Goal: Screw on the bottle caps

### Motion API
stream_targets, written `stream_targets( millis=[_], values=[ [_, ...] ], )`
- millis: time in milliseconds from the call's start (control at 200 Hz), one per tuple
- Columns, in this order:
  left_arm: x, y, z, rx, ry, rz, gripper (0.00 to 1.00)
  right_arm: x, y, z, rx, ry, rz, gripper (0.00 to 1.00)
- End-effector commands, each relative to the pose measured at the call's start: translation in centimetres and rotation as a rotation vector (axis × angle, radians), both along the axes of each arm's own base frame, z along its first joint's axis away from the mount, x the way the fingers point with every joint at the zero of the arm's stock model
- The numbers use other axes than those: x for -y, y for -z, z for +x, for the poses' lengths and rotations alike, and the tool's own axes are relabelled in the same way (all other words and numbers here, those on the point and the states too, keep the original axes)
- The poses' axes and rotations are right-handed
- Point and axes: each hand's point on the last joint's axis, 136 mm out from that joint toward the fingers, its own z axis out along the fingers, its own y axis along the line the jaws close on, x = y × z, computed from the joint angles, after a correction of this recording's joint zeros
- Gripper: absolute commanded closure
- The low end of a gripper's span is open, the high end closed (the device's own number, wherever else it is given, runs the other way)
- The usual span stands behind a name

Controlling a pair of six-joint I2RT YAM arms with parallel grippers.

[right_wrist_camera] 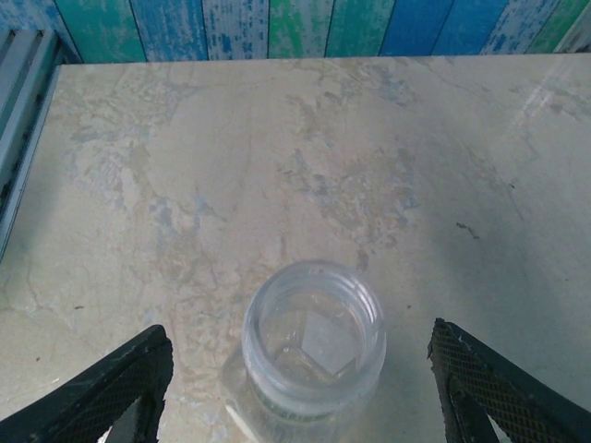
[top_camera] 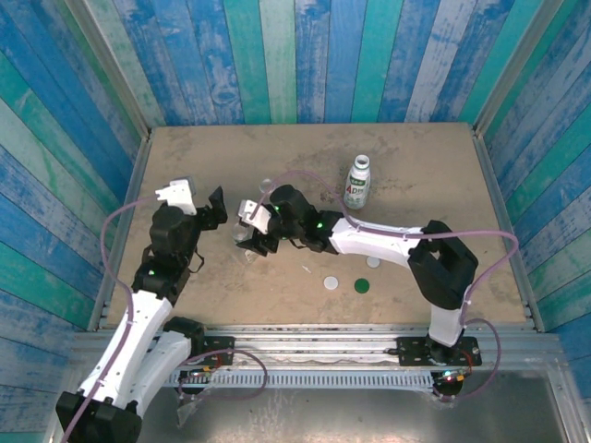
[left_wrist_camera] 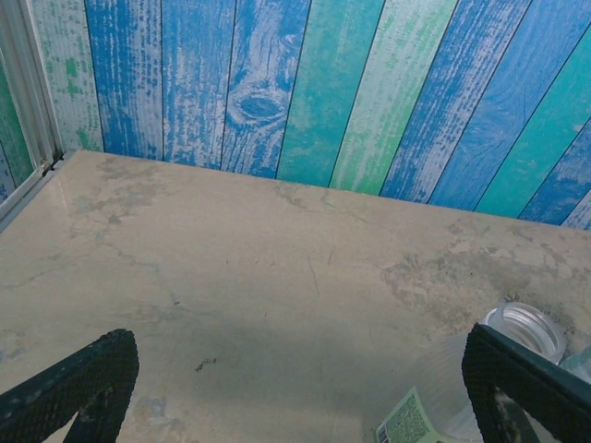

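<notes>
Though capless, bottle [right_wrist_camera: 314, 343] between right fingers [right_wrist_camera: 106, 395]

1. White-wrapped bottle [top_camera: 357, 185], green print: upright, slightly right of centre, well apart from the other items.
2. Clear bottle [right_wrist_camera: 314, 337]: upright, mouth open and uncapped, threaded neck, greenish label band below; left of centre.
3. White cap [top_camera: 331, 281]: flat on the table near the front edge.
4. Dark green cap [top_camera: 362, 285]: flat, just right of the white cap.
5. Small pale cap [top_camera: 372, 261]: flat, just behind the dark green cap.
</notes>
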Motion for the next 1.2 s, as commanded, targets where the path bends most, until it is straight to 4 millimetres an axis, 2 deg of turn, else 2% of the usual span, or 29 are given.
stream_targets(
  millis=[0,200,295,350,461,601,751,881,1001,1111,1196],
  values=[
    [-0.5,-0.4,-0.5,0.036,-0.018,0.009,0.06,-1.1,0.2,-0.1,-0.012,-0.027,0.006,0.28],
    [-0.4,-1.1,-1.0,0.083,-0.007,0.016,0.06,-1.9,1.0,0.3,-0.027,-0.029,-0.002,0.45],
    [-0.3,-1.0,-1.1,0.084,0.002,0.022,0.06,-2.0,0.8,0.2,-0.034,-0.039,0.003,0.54],
    [-0.3,-0.9,-1.0,0.082,0.005,0.025,0.06,-2.0,0.6,0.1,-0.033,-0.041,0.005,0.56],
    [0.1,-0.9,-1.0,0.091,0.028,0.027,0.06,-1.4,-0.2,-0.1,-0.028,-0.033,0.003,0.63],
    [1.3,-0.9,-0.8,0.107,0.095,0.030,0.06,0.3,-1.7,-0.5,-0.016,0.001,0.014,0.65],
    [4.4,-1.1,-0.6,0.126,0.267,0.030,0.06,3.8,-3.2,-0.3,-0.034,0.086,0.047,0.66],
    [7.7,-1.8,-1.3,0.183,0.460,-0.024,0.06,7.9,-4.1,0.0,-0.056,0.195,0.078,0.65],
    [10.6,-2.1,-2.4,0.274,0.556,-0.019,0.06,12.1,-4.0,0.9,-0.104,0.324,0.090,0.67],
    [14.0,-0.1,-3.2,0.301,0.636,0.062,0.06,15.8,-3.2,1.9,-0.118,0.458,0.080,0.67],
    [16.7,1.7,-4.0,0.326,0.727,0.093,0.06,18.0,-2.5,2.5,-0.109,0.534,0.063,0.67]
  ],
)
